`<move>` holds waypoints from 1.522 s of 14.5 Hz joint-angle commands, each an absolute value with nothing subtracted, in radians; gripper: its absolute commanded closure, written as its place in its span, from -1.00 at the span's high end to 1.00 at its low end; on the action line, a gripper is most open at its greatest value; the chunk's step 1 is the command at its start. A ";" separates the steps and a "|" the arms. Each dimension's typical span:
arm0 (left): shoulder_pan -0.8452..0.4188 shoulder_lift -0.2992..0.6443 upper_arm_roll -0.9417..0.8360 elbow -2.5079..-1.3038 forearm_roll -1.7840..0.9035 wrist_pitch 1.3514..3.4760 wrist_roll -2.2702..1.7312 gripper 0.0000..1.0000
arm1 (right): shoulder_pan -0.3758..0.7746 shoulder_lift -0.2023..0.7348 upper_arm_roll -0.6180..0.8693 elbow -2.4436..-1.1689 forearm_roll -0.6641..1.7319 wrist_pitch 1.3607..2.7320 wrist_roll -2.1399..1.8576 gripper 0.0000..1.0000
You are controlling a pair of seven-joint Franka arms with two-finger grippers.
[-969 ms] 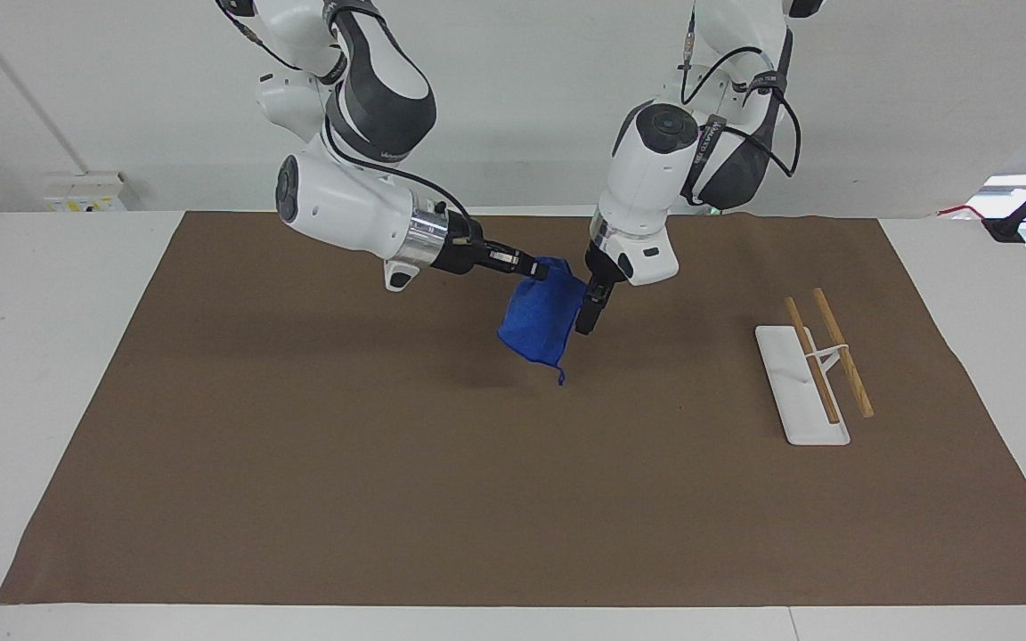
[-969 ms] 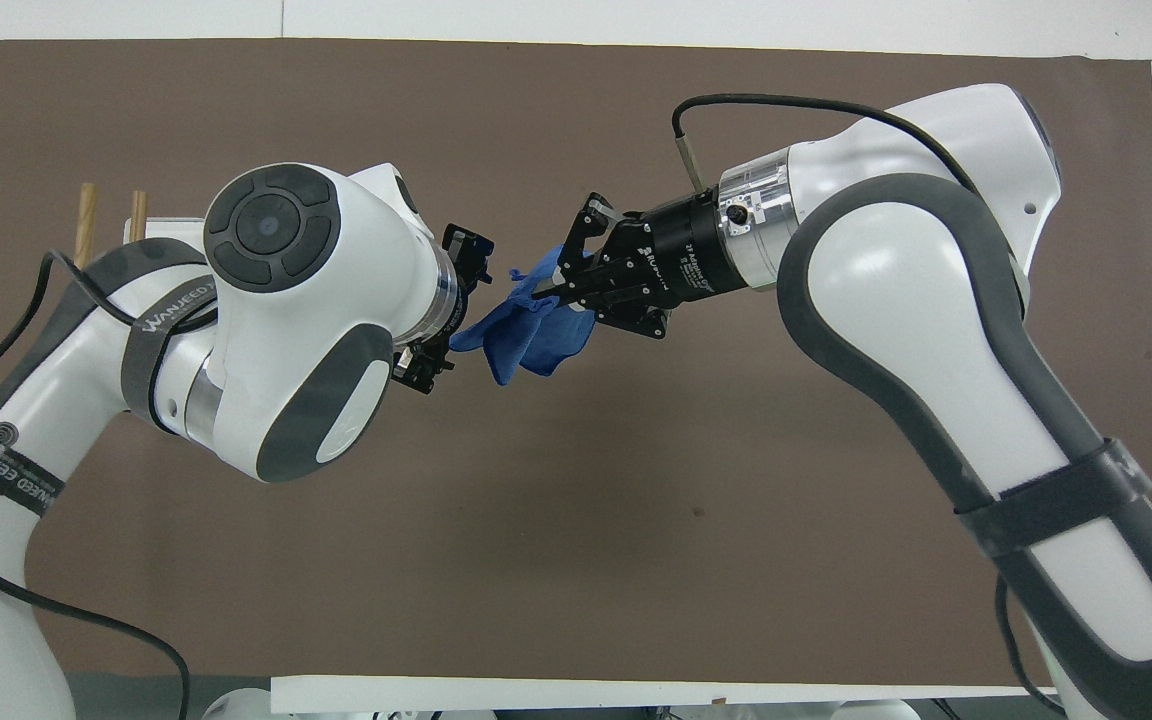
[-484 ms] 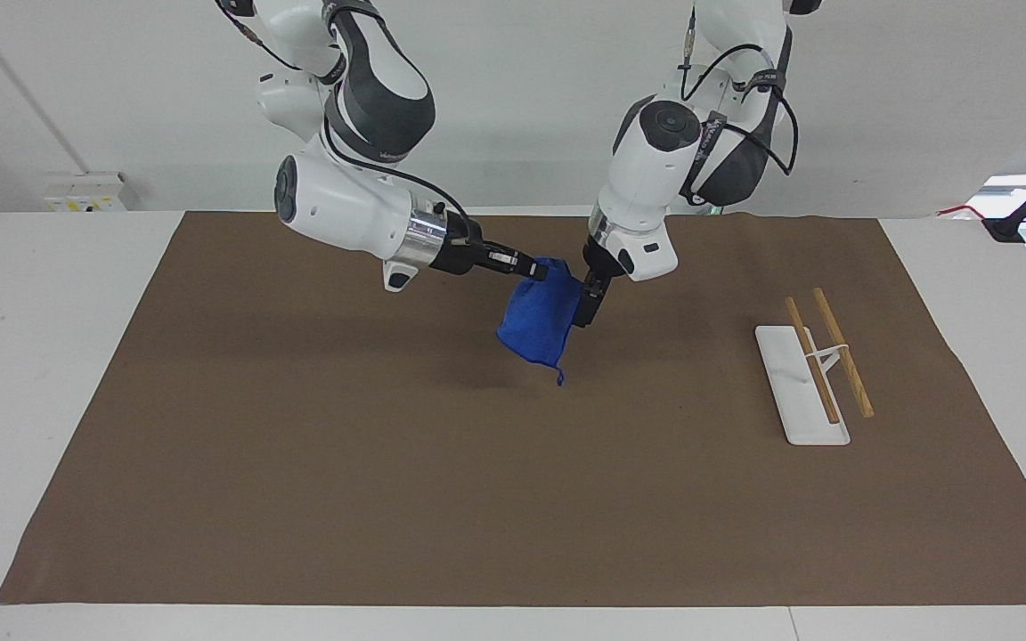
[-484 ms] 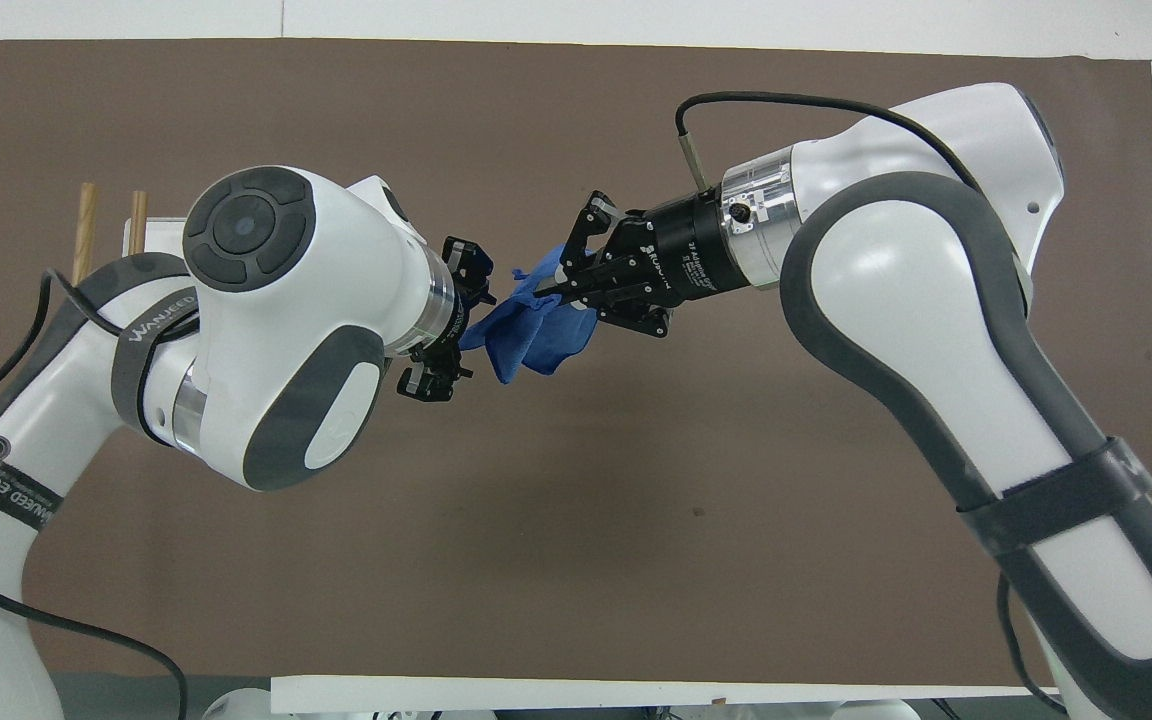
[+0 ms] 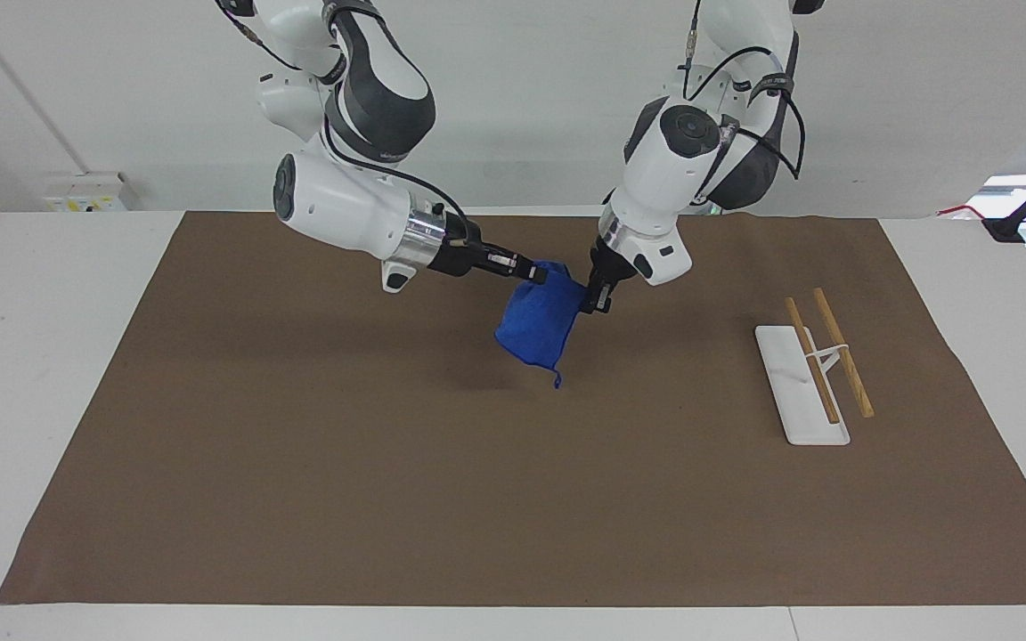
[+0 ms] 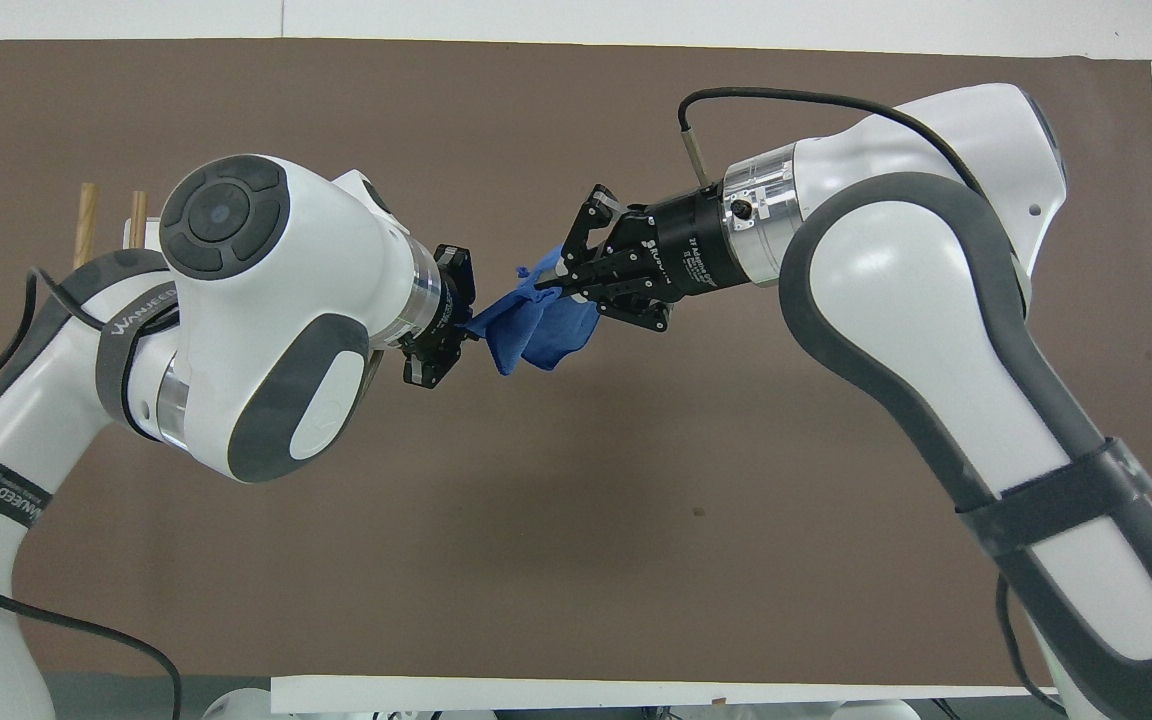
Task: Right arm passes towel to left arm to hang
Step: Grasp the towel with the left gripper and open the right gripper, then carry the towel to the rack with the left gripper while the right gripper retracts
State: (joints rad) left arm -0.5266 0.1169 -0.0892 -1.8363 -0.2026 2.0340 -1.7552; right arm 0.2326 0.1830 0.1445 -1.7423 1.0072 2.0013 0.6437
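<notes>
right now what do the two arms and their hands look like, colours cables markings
Both arms have glossy white shells with dark grey joint panels and silver wrist rings. The left hand and right hand are black two-finger units; the right one carries small white lettering. Black cables run along both arms, and dark straps with white lettering wrap the left arm.

Opposed high cameras share seemingly the whole mat.

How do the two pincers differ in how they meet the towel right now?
The right pincer reaches in at a downward slant, shut on the towel's top corner; the left pincer points steeply down at the towel's other upper edge. Both are raised above the brown mat, meeting the towel.
</notes>
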 commanded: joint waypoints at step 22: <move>0.204 0.038 -0.074 -1.842 0.137 2.166 -0.614 -1.00 | -0.187 0.031 0.137 -1.439 -0.009 1.472 0.144 1.00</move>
